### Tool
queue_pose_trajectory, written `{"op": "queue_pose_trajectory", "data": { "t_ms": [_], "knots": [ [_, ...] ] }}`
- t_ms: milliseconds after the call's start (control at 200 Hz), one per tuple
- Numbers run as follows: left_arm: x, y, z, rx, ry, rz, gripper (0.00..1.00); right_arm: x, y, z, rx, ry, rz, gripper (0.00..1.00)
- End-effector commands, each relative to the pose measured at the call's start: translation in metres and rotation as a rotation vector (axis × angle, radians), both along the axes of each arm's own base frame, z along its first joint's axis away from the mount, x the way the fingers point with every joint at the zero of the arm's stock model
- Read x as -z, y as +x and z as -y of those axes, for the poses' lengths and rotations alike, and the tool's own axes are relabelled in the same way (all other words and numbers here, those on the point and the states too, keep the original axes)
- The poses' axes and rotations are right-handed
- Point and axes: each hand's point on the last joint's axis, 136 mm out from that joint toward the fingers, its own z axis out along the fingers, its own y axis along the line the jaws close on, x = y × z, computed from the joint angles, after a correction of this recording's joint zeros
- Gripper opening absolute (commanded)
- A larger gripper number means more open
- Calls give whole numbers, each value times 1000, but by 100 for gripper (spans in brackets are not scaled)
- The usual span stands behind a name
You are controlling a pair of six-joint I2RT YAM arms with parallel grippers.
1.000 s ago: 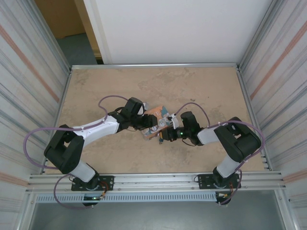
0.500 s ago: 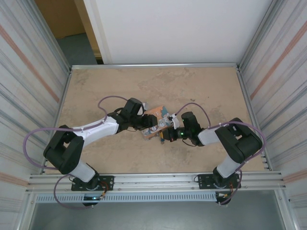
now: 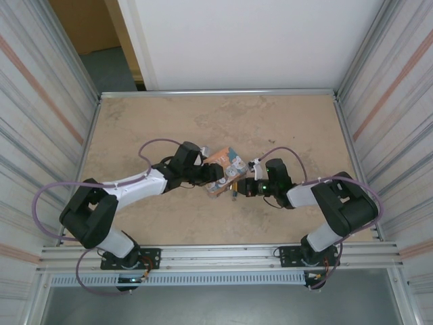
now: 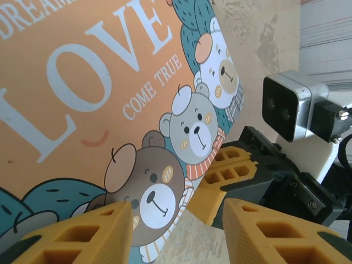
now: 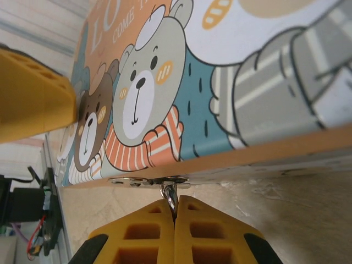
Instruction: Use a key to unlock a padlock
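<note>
fingers on the right [image 5: 137, 236] pinch a small metal piece [image 5: 169, 193] at the box [image 5: 231, 82] edge; left fingers [image 4: 82, 236] gape astride its corner.

Box [image 3: 225, 164] mid-table [image 3: 284, 122], printed face up. Left gripper [image 4: 177, 214] right at box's left end, one finger over box face, other over bare table. Right gripper [image 5: 175, 213] just off box's near-right side, pointing in at it. Under that side, at latch plate [image 5: 146, 180], tiny metal piece [image 5: 169, 193] hangs, tucked between right fingertips. Grippers near each other, box corner between them
</note>
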Motion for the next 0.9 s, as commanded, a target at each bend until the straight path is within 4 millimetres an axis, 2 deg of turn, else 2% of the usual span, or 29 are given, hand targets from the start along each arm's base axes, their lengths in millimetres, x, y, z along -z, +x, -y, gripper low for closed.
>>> {"op": "queue_pose_trajectory", "data": {
  "t_ms": [0,291,511,897],
  "knots": [
    [44,-28,-24,-24,129,-138,47,-11,13,11,99,21,10,0],
    [51,-41,-16,-17,134,-156,47,-24,29,15,245,65,-38,0],
    [53,-44,-13,-15,134,-154,47,-22,36,10,345,69,-72,0],
    [58,-44,-17,-29,139,-156,47,-18,57,12,459,62,-81,0]
  ]
}}
